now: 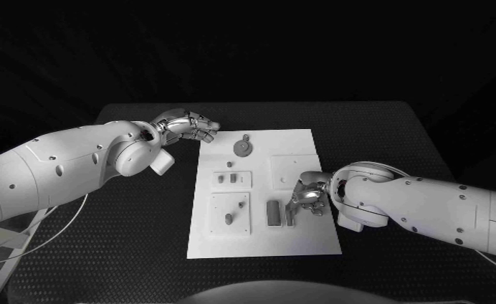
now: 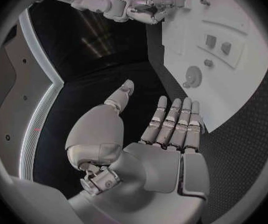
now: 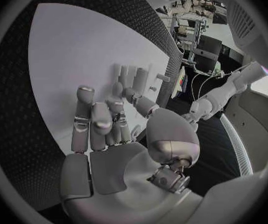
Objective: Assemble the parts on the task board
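The white task board [image 1: 299, 239] lies mid-table. On it are a round grey part [image 1: 242, 147], small parts on raised squares [image 1: 233, 178], and a dark upright block [image 1: 274, 212]. My right hand [image 1: 308, 196] is low over the board's right side, its fingers curled down beside a slim grey part [image 1: 292, 216] next to the block. In the right wrist view the thumb and curled fingers [image 3: 103, 119] close in near upright grey parts [image 3: 131, 77]; whether they pinch one is hidden. My left hand [image 1: 186, 126] hovers over the black table off the board's far left corner, its fingers [image 2: 174, 122] straight and holding nothing.
The black table [image 1: 135, 247] runs around the board on all sides, with open mat to the left and right. A white cable [image 1: 51, 236] hangs by my left arm at the table's left edge.
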Robot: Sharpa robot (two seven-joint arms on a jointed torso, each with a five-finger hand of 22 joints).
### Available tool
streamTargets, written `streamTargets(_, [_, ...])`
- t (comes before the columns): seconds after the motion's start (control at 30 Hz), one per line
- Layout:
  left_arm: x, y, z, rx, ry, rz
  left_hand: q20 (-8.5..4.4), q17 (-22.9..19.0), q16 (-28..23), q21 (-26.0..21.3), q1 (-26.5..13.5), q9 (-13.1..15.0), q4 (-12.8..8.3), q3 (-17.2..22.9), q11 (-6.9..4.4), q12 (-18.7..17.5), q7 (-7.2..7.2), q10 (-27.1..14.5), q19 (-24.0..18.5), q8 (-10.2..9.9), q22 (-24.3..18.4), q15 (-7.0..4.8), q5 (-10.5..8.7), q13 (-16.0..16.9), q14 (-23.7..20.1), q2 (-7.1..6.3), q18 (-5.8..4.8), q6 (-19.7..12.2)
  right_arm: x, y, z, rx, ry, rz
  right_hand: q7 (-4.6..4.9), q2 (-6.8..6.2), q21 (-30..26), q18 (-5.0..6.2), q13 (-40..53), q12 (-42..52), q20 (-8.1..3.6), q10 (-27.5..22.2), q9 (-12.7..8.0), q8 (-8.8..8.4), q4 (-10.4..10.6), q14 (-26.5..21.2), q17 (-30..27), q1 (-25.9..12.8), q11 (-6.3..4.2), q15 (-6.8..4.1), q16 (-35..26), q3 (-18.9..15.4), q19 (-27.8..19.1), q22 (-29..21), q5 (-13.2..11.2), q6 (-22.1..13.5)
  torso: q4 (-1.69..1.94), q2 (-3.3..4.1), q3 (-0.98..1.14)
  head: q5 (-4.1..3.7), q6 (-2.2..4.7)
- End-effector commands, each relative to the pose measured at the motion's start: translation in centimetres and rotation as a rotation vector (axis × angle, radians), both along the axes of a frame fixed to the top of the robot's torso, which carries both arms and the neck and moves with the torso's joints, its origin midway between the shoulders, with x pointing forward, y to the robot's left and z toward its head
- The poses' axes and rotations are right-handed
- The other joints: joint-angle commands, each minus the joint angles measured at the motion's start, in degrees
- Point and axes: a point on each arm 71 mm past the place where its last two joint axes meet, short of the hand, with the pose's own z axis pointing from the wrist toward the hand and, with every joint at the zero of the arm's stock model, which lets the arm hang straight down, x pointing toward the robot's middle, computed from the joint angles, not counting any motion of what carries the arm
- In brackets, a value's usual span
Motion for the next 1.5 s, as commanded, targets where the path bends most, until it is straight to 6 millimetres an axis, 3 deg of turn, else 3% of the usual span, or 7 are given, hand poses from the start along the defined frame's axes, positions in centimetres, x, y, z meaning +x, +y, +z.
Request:
streamTargets(0.03, [0.0, -0.2, 0.1, -0.006, -0.002, -0.018, -0.03, 0.05, -0.37, -0.1, -0.16, -0.04, -0.12, 0.05, 0.14, -0.25, 2.89, -0.16, -0.08, 0.23, -0.06, 0.22, -0.19, -0.07, -0.32, 0.03, -0.43, -0.2, -0.7, 0.7, -0.5, 0.008, 0.012, 0.037, 0.32, -0.05, 0.22, 0.75, -0.06, 0.39, -0.01, 0.26, 0.0, -0.34, 0.12, -0.12, -0.04, 0.38, -0.19, -0.32, 0.19, 0.09, -0.2, 1.2, 0.1, -0.01, 0.01, 0.01, 0.0, -0.01, 0.05])
streamTargets(0.37, [0.0, -0.2, 0.1, -0.005, -0.001, -0.018, -0.03, 0.06, -0.37, -0.09, -0.16, -0.05, -0.13, 0.04, 0.15, -0.25, 2.91, -0.17, -0.08, 0.24, -0.06, 0.22, -0.19, -0.08, -0.32, 0.04, -0.43, -0.2, -0.6, 0.4, -0.4, 0.018, -0.004, 0.019, 0.32, -0.89, 0.24, 0.75, -0.09, 0.35, 0.11, 0.32, -0.05, -0.33, 0.55, -0.1, -0.07, -0.07, -0.17, -0.31, 0.2, -0.48, -0.13, 1.16, 0.07, 0.02, 0.0, 0.0, 0.05, -0.04, 0.08])
streamTargets(0.6, [0.0, -0.2, 0.0, -0.003, 0.003, -0.02, -0.02, 0.06, -0.37, -0.09, -0.16, -0.05, -0.13, 0.03, 0.15, -0.25, 2.92, -0.18, -0.08, 0.24, -0.06, 0.22, -0.19, -0.08, -0.33, 0.03, -0.43, -0.21, -0.8, 0.3, -0.3, 0.047, 0.015, -0.007, 0.22, -6.62, 0.17, 0.75, -0.16, 0.25, 0.02, 0.47, -0.16, -0.32, 2.28, -0.04, -0.12, -1.91, -0.26, -0.43, 0.24, -2.23, 0.19, 1.06, 0.06, 0.06, 0.01, 0.01, 0.05, -0.02, 0.07])
streamTargets(0.77, [0.0, -0.2, 0.0, -0.002, 0.003, -0.02, -0.02, 0.06, -0.38, -0.09, -0.16, -0.05, -0.14, 0.03, 0.15, -0.26, 2.92, -0.19, -0.08, 0.24, -0.06, 0.22, -0.19, -0.08, -0.33, 0.02, -0.43, -0.21, -0.7, 0.1, -0.2, 0.055, -0.001, -0.021, 0.21, -8.9, 0.1, 0.75, -0.18, 0.2, -0.15, 0.49, -0.2, -0.36, 2.96, -0.03, -0.14, -2.52, -0.3, -0.5, 0.24, -3.33, 0.32, 1.05, 0.0, -0.05, -0.02, 0.01, 0.04, 0.01, 0.11])
streamTargets(1.0, [0.0, -0.2, 0.0, -0.003, 0.003, -0.02, -0.02, 0.06, -0.38, -0.09, -0.16, -0.05, -0.14, 0.02, 0.16, -0.26, 2.93, -0.19, -0.08, 0.24, -0.06, 0.23, -0.19, -0.08, -0.34, 0.02, -0.43, -0.21, -0.4, -0.2, 0.0, 0.033, -0.067, -0.015, 0.23, -10.48, -0.02, 0.75, -0.18, 0.16, -0.29, 0.51, -0.24, -0.44, 3.53, -0.04, -0.16, -2.67, -0.3, -0.52, 0.24, -4.09, 0.4, 1.03, 0.04, -0.28, 0.0, -0.01, 0.03, -0.03, 0.15])
streamTargets(1.27, [0.0, -0.1, 0.0, -0.002, 0.0, -0.017, -0.02, 0.07, -0.38, -0.09, -0.16, -0.05, -0.15, 0.02, 0.16, -0.27, 2.97, -0.22, -0.09, 0.25, -0.06, 0.23, -0.19, -0.08, -0.34, 0.01, -0.43, -0.21, -0.4, -0.8, 0.2, 0.029, -0.094, 0.003, 0.26, -11.17, -0.09, 0.75, -0.16, 0.15, -0.46, 0.51, -0.26, -0.5, 3.47, -0.02, -0.16, -1.61, -0.28, -0.52, 0.26, -4.04, 0.5, 1.04, 0.08, -0.46, -0.03, -0.01, 0.01, -0.18, 0.28])
streamTargets(1.5, [0.0, 0.0, 0.0, -0.001, 0.0, -0.015, -0.02, 0.08, -0.37, -0.09, -0.14, -0.07, -0.18, 0.01, 0.17, -0.27, 3.23, -0.25, -0.08, 0.23, -0.06, 0.22, -0.19, -0.08, -0.32, -0.01, -0.43, -0.23, -0.2, -0.7, 1.0, 0.076, -0.163, 0.063, 0.56, -11.42, -0.18, 0.75, -0.08, 0.11, -0.59, 0.24, -0.32, -0.88, 0.39, -0.06, -0.24, 3.37, 0.0, -0.3, 0.11, -3.55, 0.49, 1.1, 0.08, -1.5, -0.04, 0.0, 0.07, -0.26, 0.43])
